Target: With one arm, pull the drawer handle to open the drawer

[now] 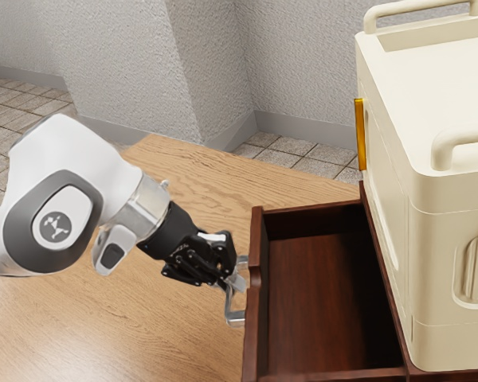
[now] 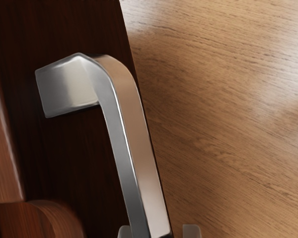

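Fingers of the black two-finger gripper [image 1: 234,284] are spread astride the bent, silver metal handle [image 2: 131,144], with a narrow gap at one side. The handle is fixed to the front of the dark red-brown wooden drawer [image 1: 256,338], which is drawn open above the pale wood table [image 1: 175,318]. Behind the drawer, a cream boxy unit [image 1: 394,79] is seen. In the exterior view, the handle is partly hidden by the fingers; the drawer's near end is cut off.

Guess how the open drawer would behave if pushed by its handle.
The drawer would probably slide rather than tip, as it juts from the dark frame. Its thick, wood-grained walls suggest stiffness. The handle, smooth metal, might feel slippery.
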`<state>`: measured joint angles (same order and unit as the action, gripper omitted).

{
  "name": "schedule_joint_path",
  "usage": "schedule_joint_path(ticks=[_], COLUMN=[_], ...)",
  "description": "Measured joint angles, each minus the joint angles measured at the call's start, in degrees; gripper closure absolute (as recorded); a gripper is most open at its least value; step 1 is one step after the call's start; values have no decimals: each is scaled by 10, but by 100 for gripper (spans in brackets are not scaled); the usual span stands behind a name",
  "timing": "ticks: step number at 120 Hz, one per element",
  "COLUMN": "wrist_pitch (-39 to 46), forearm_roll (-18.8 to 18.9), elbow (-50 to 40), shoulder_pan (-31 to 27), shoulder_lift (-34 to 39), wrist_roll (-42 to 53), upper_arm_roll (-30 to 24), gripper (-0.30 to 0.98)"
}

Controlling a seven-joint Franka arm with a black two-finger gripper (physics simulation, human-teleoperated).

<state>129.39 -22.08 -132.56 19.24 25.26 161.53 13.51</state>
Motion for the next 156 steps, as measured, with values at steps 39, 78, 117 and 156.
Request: schedule_joint_path(ticks=[39, 78, 117, 156], wrist_pitch=[-10, -20, -83, -364], forearm_roll=[7, 20, 88, 229], elbow=[-27, -23, 105, 477], shoulder_pan=[0, 0, -5, 1], shoulder_lift=[36, 37, -3, -279], wrist_roll=[-16, -38, -82, -299], upper_arm_roll=[10, 22, 53, 54], gripper=[78, 53, 36, 12])
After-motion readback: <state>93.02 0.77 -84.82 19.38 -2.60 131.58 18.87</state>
